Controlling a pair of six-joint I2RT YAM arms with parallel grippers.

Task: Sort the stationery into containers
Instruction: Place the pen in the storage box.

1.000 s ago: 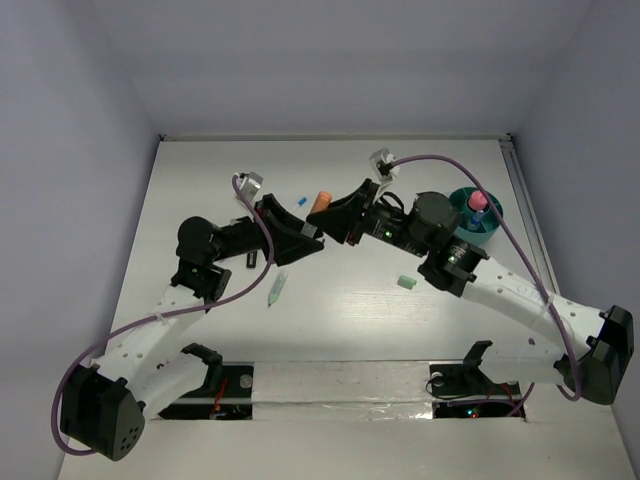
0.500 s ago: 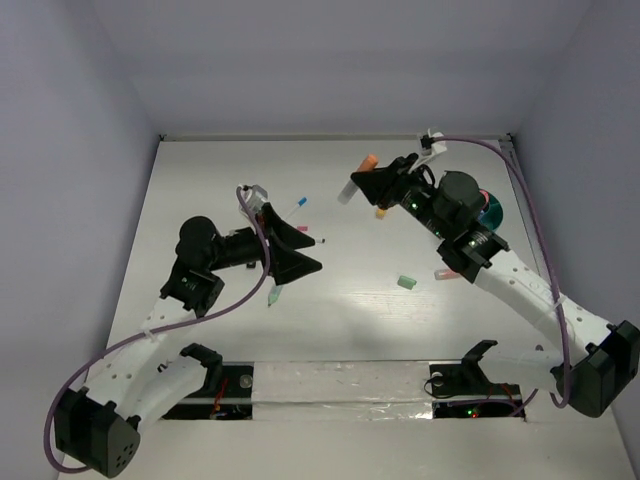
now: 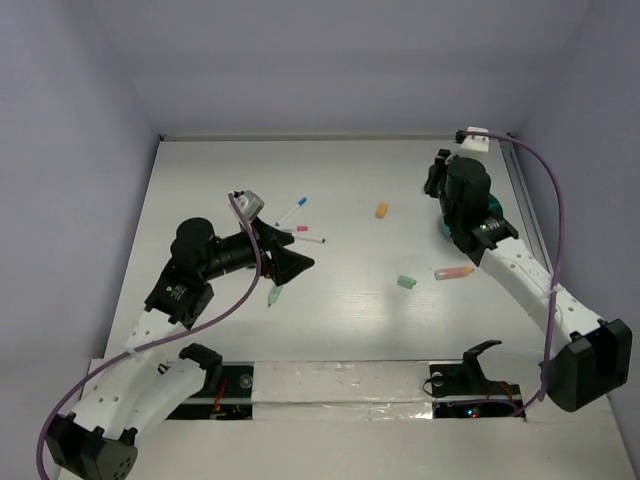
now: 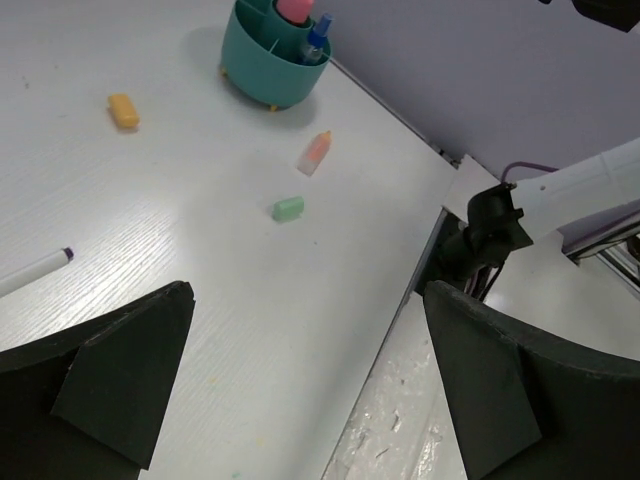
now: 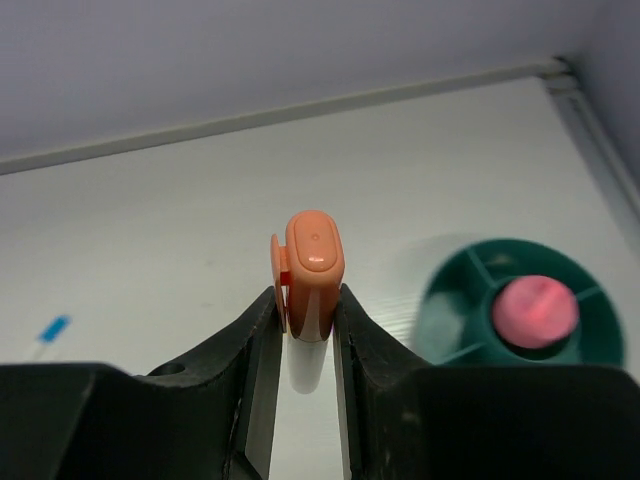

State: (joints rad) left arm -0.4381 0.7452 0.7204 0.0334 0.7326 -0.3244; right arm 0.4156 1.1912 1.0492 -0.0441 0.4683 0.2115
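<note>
Swung to the two-o'clock teal holder (image 5: 438,288), my right gripper (image 5: 305,305) pinches an orange-capped marker (image 5: 312,262); left gripper (image 4: 307,300) gapes empty, erasers (image 3: 406,283) and pens (image 3: 276,294) lie loose.

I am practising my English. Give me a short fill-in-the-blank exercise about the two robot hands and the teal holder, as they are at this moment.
1. The right hand is shut on a marker whose cap is ___.
2. The left hand holds nothing, and its jaws stand wide ___.
3. Inside the teal holder stands a piece with a ___ top.

Missing words: orange; open; pink.
</note>
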